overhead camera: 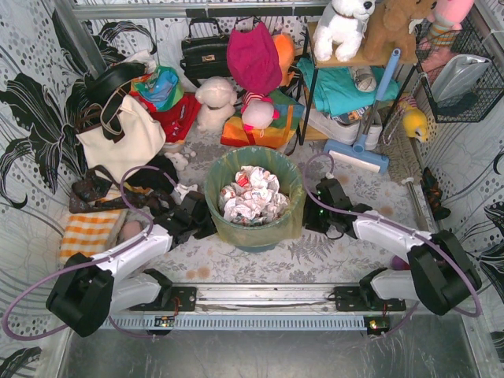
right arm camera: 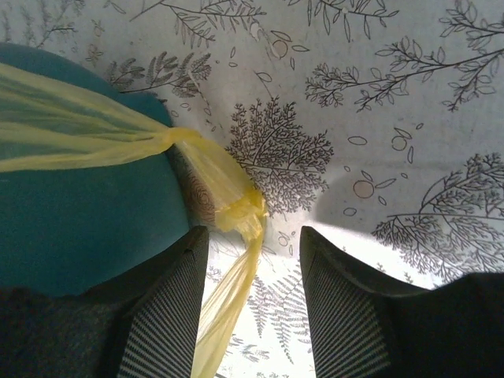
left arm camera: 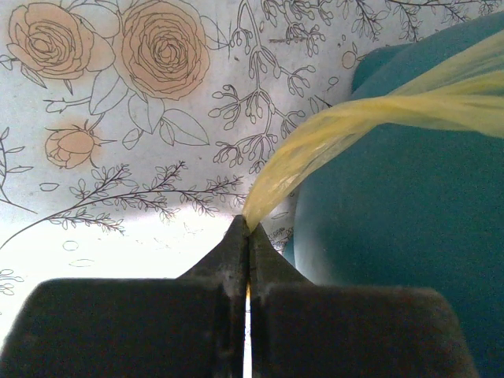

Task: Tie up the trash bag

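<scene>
The trash bag (overhead camera: pixel 214 186), lining the bucket (left arm camera: pixel 394 236) mid-surface, is light, limp, slippery film, so take it by its twisted ears: your left gripper (left arm camera: pixel 249 228) pinches one, your right gripper (right arm camera: pixel 253 236) stands open astride the other.

Both arms reach forward from their bases and angle inward toward each other, wrists held low. The left arm (overhead camera: pixel 134 253) ends in the left hand (left arm camera: pixel 248 230), its two fingers pressed tight together on a twisted strip of the trash bag (left arm camera: pixel 339 130). The right arm (overhead camera: pixel 390 232) carries the right hand (right arm camera: pixel 253 240), whose fingers stand apart with another strip hanging loose between them.
</scene>
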Controlling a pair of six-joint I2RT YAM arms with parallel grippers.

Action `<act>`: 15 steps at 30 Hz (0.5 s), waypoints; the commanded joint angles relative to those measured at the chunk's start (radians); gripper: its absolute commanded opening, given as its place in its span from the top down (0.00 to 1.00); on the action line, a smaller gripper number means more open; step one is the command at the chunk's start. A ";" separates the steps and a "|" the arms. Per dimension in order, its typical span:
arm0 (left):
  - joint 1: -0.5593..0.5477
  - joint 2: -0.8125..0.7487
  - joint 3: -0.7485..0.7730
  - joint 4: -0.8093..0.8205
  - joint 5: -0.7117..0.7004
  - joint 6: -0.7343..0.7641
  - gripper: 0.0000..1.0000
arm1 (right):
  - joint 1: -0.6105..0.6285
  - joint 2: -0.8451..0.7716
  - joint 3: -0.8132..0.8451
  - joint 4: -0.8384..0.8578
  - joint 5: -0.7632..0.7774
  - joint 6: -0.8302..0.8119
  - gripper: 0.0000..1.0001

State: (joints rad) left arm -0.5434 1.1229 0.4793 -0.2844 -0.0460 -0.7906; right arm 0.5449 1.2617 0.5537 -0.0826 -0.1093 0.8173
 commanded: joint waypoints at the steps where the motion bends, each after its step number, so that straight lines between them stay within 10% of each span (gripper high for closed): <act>1: -0.004 -0.003 0.020 0.019 -0.025 0.003 1.00 | 0.004 0.054 0.018 0.079 -0.031 -0.045 0.52; 15: -0.004 -0.018 0.003 0.041 -0.032 -0.010 1.00 | 0.060 0.114 0.049 0.020 0.212 -0.169 0.48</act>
State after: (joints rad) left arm -0.5434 1.1217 0.4793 -0.2836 -0.0498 -0.7918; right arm 0.5957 1.3720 0.6014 -0.0509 0.0238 0.7055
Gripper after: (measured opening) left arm 0.009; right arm 0.507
